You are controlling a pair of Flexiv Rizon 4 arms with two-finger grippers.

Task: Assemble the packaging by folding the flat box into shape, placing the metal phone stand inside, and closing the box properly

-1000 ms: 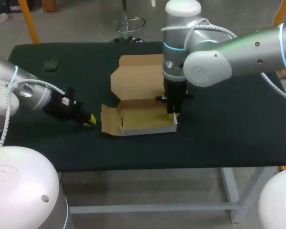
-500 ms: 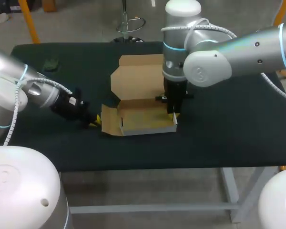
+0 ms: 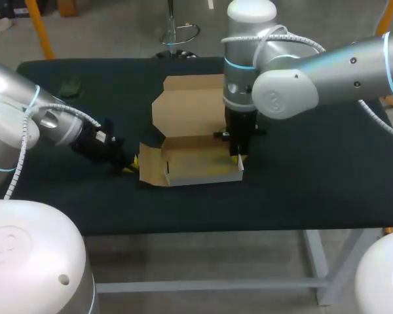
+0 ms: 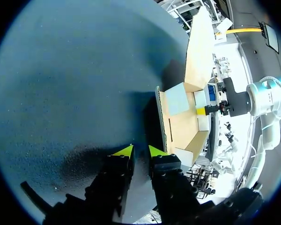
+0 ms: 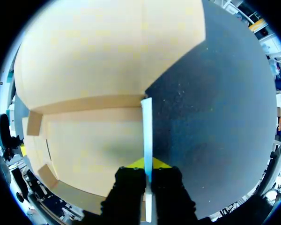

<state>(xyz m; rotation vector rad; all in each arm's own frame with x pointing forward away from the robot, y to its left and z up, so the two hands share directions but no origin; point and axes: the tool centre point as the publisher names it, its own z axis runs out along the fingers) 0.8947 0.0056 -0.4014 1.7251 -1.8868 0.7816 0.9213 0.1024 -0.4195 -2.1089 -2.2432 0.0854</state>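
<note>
The cardboard box (image 3: 196,163) lies mid-table as a shallow tray, its lid (image 3: 187,104) flat behind it. My right gripper (image 3: 239,156) comes straight down onto the tray's right end. In the right wrist view this gripper (image 5: 146,164) is shut on the thin right side wall (image 5: 146,126). My left gripper (image 3: 132,163) lies low at the tray's left end. Its yellow tips (image 4: 140,151) stand a little apart with nothing between them, open, just short of the upright left flap (image 4: 161,122). A small dark object (image 3: 71,87), perhaps the phone stand, rests at the far left.
Dark cloth covers the table (image 3: 314,183). Bare cloth lies right of the box and along the front edge. My right arm's gripper (image 4: 210,108) shows across the tray in the left wrist view.
My left arm has slid to the right, bringing its gripper up to the box's left flap. The right arm and the box have stayed put.
</note>
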